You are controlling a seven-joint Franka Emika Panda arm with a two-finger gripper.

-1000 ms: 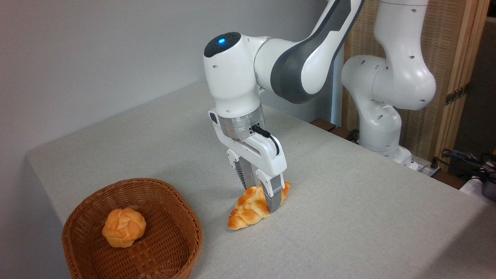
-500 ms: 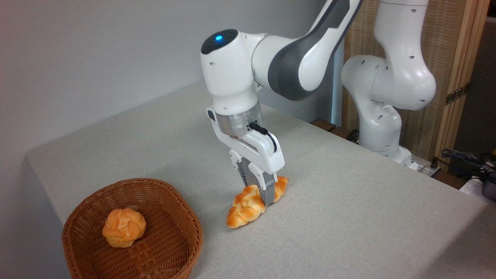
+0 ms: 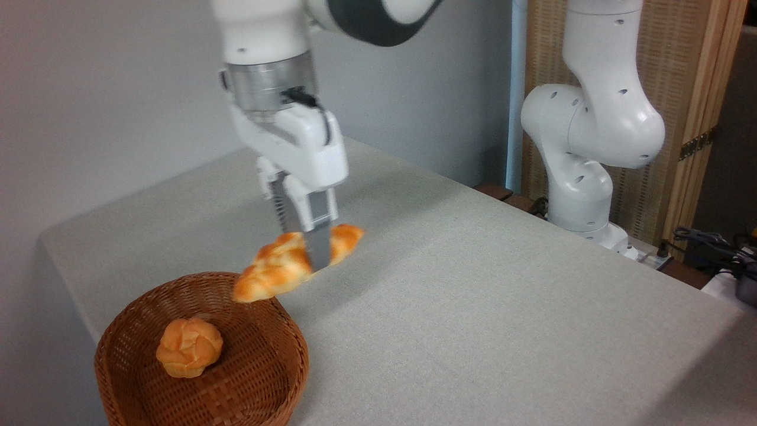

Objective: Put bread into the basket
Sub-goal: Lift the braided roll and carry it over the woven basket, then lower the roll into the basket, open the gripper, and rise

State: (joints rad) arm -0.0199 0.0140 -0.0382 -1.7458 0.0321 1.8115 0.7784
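1. Table (image 3: 502, 307): bears the basket (image 3: 266, 378) at its near-left corner, one round bun (image 3: 189, 347) inside.
2. Gripper (image 3: 307, 251): clamped across the bread (image 3: 278, 269) mid-length for balance.
3. Bread: airborne, tilted, low end over the basket's far rim, evidently for release inside.

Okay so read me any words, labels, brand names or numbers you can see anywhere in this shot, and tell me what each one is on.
None can be read.
No print shows on the gripper, the white arm, the bread, the basket, the bun or the table.
The gripper is motion-blurred, so any small marking there would not be legible.
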